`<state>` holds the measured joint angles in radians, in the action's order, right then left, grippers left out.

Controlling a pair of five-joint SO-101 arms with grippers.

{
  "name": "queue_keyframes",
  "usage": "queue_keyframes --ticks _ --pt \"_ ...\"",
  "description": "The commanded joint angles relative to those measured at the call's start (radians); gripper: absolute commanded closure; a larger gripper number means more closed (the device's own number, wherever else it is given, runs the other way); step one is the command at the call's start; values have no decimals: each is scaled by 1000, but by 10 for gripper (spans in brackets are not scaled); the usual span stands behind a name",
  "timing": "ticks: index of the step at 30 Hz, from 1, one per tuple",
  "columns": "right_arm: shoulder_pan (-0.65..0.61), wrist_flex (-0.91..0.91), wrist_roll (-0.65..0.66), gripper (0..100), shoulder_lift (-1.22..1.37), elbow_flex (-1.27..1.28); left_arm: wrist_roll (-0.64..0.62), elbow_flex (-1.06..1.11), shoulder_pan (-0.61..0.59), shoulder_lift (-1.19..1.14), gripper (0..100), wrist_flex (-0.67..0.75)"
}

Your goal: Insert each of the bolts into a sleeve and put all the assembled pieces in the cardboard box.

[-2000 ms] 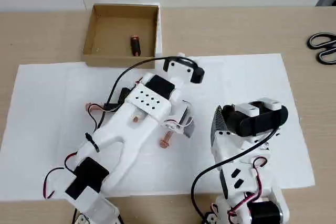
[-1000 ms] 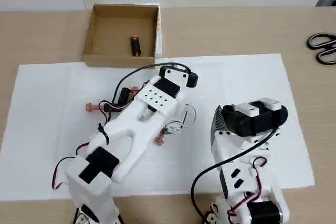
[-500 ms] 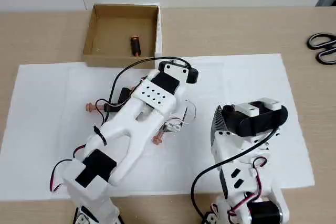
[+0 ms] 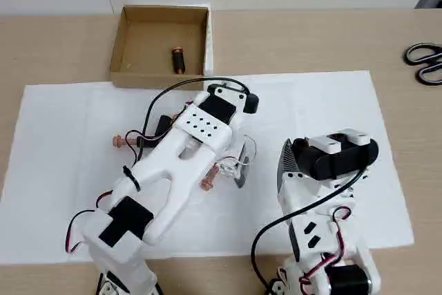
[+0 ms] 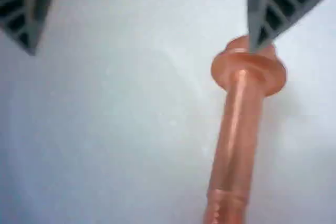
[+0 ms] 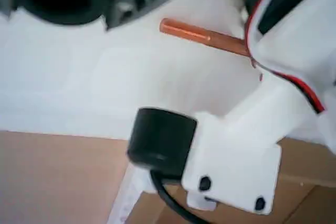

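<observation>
- Done so far: 1 assembled piece (image 4: pixel 178 60) (bolt in a dark sleeve) lies inside the cardboard box (image 4: pixel 117 46), near its middle.
- Left to do, by my read: 3 bolts are out on the paper sheet (image 4: pixel 69 115), outside the box. So approx. a quarter done at most.
- Bolt A (image 5: pixel 239 129): flat on the paper, well away from the box on the side twd the arm bases. No sleeve on it.
- Bolt B (image 4: pixel 124 141): also flat on the paper, closer to the box than A, just past the box's front wall, off twd its left corner. Untouched, no sleeve.
- Left gripper (image 5: pixel 144 48): spread wide, holding nothing. It's low over bolt A; one finger tip meets or sits just over the flanged head, the other is well off to the far side of the shaft. The shaft isn't btwn the fingers, so no grasp yet.
- Right gripper (image 4: pixel 285 164): arm folded back, farther from the box than bolt A. Can't tell its state.
- Step in hand, prob.: pick up bolt A. Then sleeve it, box it, repeat w/ the other bolts.
- Scissors (image 4: pixel 423 62): on bare table, far from the box, past the paper's right edge. Not part of the job.
</observation>
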<state>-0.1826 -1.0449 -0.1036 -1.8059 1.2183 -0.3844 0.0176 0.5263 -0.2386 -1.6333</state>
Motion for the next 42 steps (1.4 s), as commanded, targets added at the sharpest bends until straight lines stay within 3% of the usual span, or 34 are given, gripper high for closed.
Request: queue_keyframes --ticks 1,6,16,27,38,42 --pt "7 28 5 995 -10 -6 5 -21 -9 57 736 44" --pt "7 28 5 995 -10 -6 38 45 -37 57 736 126" --pt "7 28 5 995 -10 -6 58 68 -48 -25 750 127" --pt "7 28 5 995 -10 -6 60 67 -49 -114 998 129" --pt "7 28 5 995 -10 -6 60 67 -44 -109 994 120" --pt "7 28 5 995 -10 -6 97 16 14 -72 994 9"
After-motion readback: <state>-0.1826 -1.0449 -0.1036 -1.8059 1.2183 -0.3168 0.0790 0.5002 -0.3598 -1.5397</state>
